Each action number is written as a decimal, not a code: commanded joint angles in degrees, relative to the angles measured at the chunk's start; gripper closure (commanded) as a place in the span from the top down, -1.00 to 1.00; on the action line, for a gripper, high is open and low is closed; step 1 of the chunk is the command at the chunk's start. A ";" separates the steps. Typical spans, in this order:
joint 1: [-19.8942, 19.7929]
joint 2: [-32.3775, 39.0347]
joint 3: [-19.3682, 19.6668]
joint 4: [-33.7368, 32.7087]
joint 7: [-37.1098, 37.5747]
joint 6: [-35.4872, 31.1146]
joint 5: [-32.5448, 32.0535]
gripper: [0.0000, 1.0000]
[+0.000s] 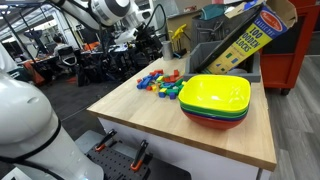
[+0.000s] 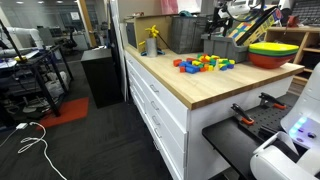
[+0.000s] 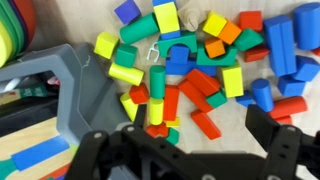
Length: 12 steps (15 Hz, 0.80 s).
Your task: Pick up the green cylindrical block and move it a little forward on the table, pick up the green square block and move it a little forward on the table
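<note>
A pile of coloured wooden blocks (image 1: 160,83) lies on the pale wood table (image 1: 140,118), also seen in an exterior view (image 2: 205,63). In the wrist view a green cylindrical block (image 3: 157,83) lies in the middle of the pile, end to end with a yellow cylinder (image 3: 156,112). A second green cylinder (image 3: 140,29) lies further up. A small green square block (image 3: 198,99) sits among red blocks. My gripper (image 3: 185,132) hangs above the pile, open and empty, its black fingers either side of a red block (image 3: 205,124). In both exterior views the gripper (image 1: 140,42) (image 2: 222,24) is above the table.
Stacked yellow, green and red bowls (image 1: 215,100) (image 2: 272,52) stand beside the pile. A block box (image 1: 250,35) and grey bins (image 2: 185,32) stand at the back of the table. A grey frame (image 3: 60,85) lies left of the pile in the wrist view.
</note>
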<state>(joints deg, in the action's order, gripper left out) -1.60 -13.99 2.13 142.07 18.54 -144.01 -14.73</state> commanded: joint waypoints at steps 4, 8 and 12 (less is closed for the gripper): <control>4.28 -16.89 -0.91 7.55 -16.77 8.03 11.17 1.00; 6.81 -23.84 1.24 6.83 -25.89 20.33 16.65 1.00; 6.62 -26.47 2.70 4.52 -32.14 30.29 16.24 1.00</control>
<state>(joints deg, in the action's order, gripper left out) 4.53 -38.55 3.12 147.97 -8.68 -119.69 0.99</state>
